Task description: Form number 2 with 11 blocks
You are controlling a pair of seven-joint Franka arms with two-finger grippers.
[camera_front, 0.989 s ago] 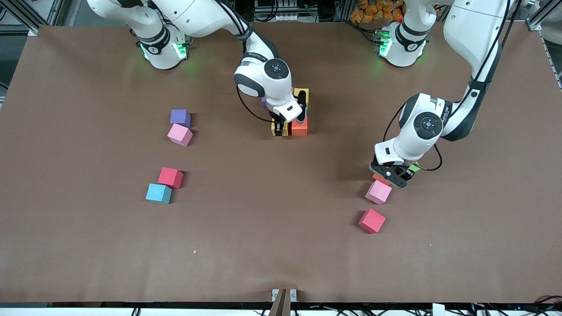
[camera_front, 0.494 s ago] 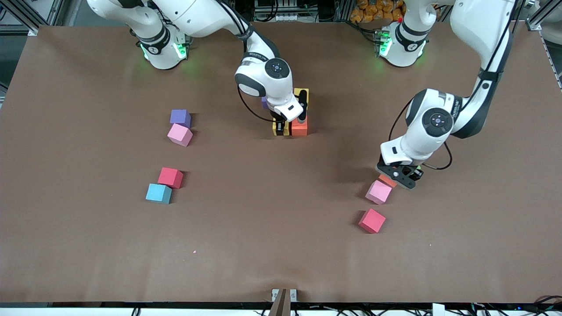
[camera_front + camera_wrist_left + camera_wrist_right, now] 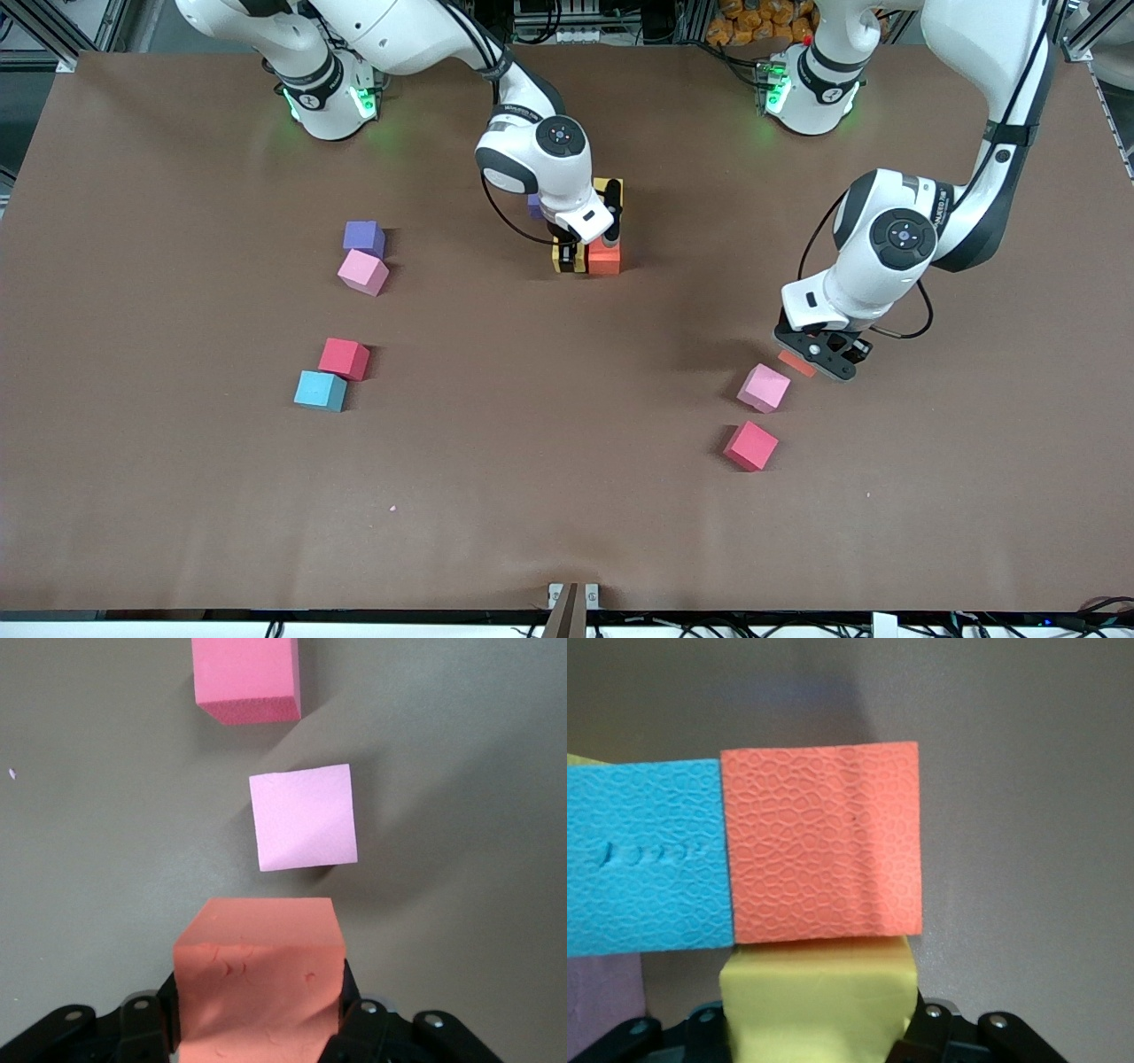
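Right hand [image 3: 578, 254]: clamped on a yellow block [image 3: 563, 260], low at the started number 2 [image 3: 606, 232]. Left hand [image 3: 821, 356]: fingers clamped on an orange block [image 3: 257, 985], held up over the surface [image 3: 567, 496] toward the left arm's end.

Surface: brown, carrying all loose blocks.

Number 2: part built near the 12 o'clock edge at mid-surface. The held yellow block sits just beside a second orange block [image 3: 605, 258], at its 9 o'clock. The right wrist view shows a light blue block [image 3: 647, 859] touching that orange one. Another yellow block [image 3: 609, 190] lies at the group's 12 o'clock end.

Loose blocks:
- pale pink block [image 3: 764, 387], under and just beside the left hand
- deep pink block [image 3: 750, 446], near it at its 6 o'clock
- toward the right arm's end, a purple block [image 3: 363, 236] touching a pink block [image 3: 363, 272], and a red block [image 3: 344, 358] touching a blue block [image 3: 320, 391]
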